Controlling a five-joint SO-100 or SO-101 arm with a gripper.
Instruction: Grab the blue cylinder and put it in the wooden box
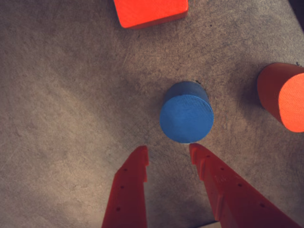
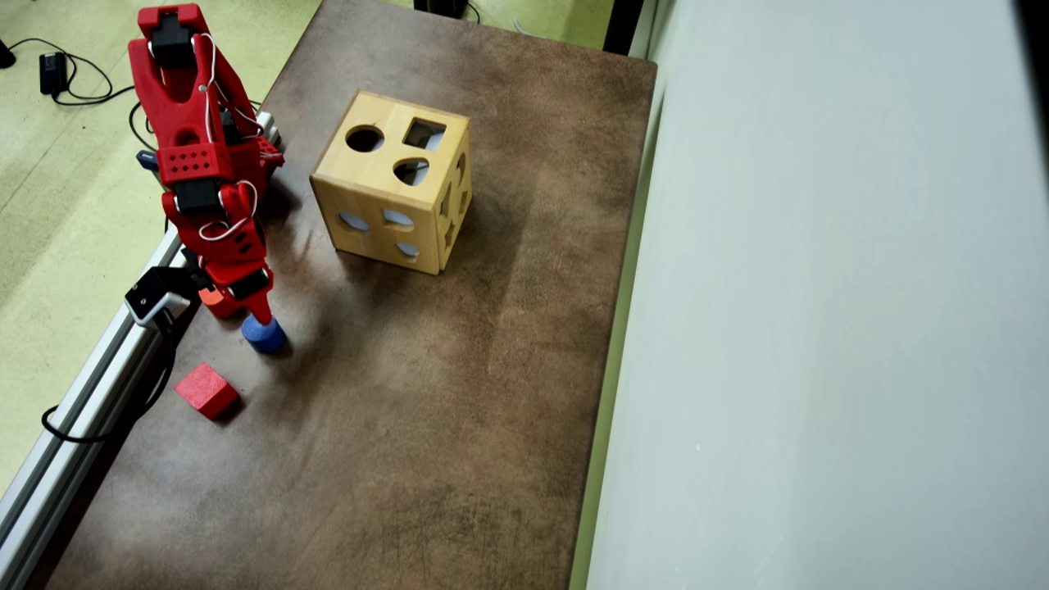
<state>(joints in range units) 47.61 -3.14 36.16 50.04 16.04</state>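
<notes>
In the wrist view, the red cube [image 1: 151, 12] lies top centre; the hand [image 1: 168, 154] has its fingers parted, holding nothing, just short of the upright blue cylinder [image 1: 186, 118] on the tabletop [image 1: 66, 95] — the approach step. Next it likely needs to advance until the fingers straddle the cylinder, then close. The red rounded block [image 1: 284, 95] lies near on the right, probably clear. In the overhead view the wooden box [image 2: 392, 190] stands well apart.
</notes>
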